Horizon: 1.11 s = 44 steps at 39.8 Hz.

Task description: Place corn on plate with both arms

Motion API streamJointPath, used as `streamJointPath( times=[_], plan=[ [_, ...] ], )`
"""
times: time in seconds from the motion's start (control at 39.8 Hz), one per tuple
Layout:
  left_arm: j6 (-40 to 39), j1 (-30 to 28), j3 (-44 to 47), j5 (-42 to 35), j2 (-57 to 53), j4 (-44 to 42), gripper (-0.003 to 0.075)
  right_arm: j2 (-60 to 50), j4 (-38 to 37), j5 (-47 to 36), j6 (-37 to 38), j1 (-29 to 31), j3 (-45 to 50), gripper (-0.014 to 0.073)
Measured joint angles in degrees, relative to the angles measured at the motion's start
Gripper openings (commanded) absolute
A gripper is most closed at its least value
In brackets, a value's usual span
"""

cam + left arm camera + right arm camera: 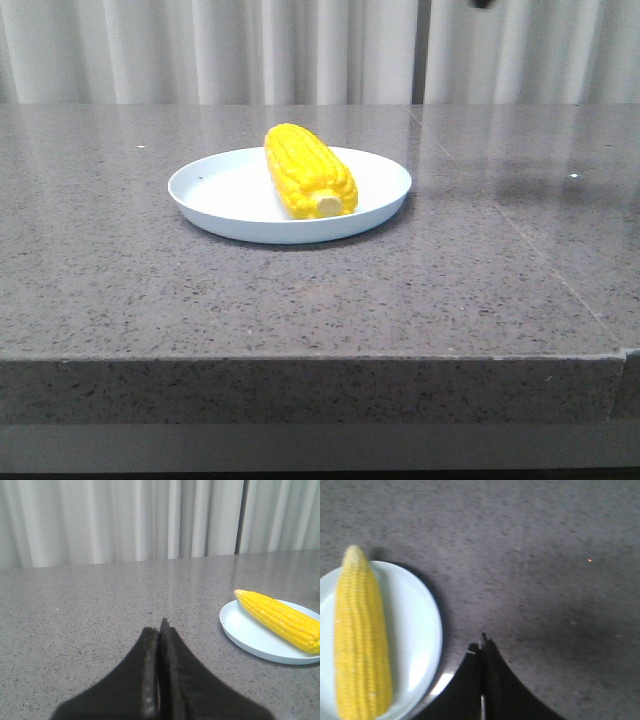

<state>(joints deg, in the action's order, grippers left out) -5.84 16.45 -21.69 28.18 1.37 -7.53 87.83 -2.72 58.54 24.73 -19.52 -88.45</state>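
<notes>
Fingers pressed together on the left gripper (161, 630), holding nothing, hovering high over bare table (100, 300) with the plate (215, 195) off at its 2 o'clock. Corn (308, 170) lies inside the plate, stub at 5 o'clock, the job looking done. Right gripper (482, 647) is likewise closed and empty, just beside the rim. Best finish, I'd say: lift straight away, no nudging the rim; plenty of open stone all round.

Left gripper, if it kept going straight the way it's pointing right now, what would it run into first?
Probably nothing soon. The left gripper, fingers shut, points across bare countertop toward the curtain. The plate with the corn sits off to one side of that line. How far away the curtain is can't be judged.
</notes>
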Motion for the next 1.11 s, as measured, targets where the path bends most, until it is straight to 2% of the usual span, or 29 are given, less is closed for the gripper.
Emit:
streamJointPath(
  times=[0.18,0.3,0.48,0.7,0.88,1.11],
  plan=[
    [0.00,0.00,0.00,0.00,0.00,0.00,-0.0020,-9.26,0.33,-2.58,-3.23,9.28,11.86,-0.0064],
    [0.00,0.00,0.00,0.00,0.00,0.00,-0.0020,-16.51,0.33,-4.19,-5.69,13.41,19.77,-0.0064],
    [0.00,0.00,0.00,0.00,0.00,0.00,-0.0020,-28.06,0.49,-7.81,-9.17,14.06,30.29,-0.0064],
    [0.00,0.00,0.00,0.00,0.00,0.00,-0.0020,-46.57,0.22,-20.06,-10.75,14.06,45.39,-0.0064],
    [0.00,0.00,0.00,0.00,0.00,0.00,-0.0020,-61.90,-3.74,-28.69,-10.86,14.06,57.34,-0.0064],
    [0.00,0.00,0.00,0.00,0.00,0.00,-0.0020,-78.30,-6.29,-32.93,-10.95,14.06,67.50,-0.0064]
  ],
)
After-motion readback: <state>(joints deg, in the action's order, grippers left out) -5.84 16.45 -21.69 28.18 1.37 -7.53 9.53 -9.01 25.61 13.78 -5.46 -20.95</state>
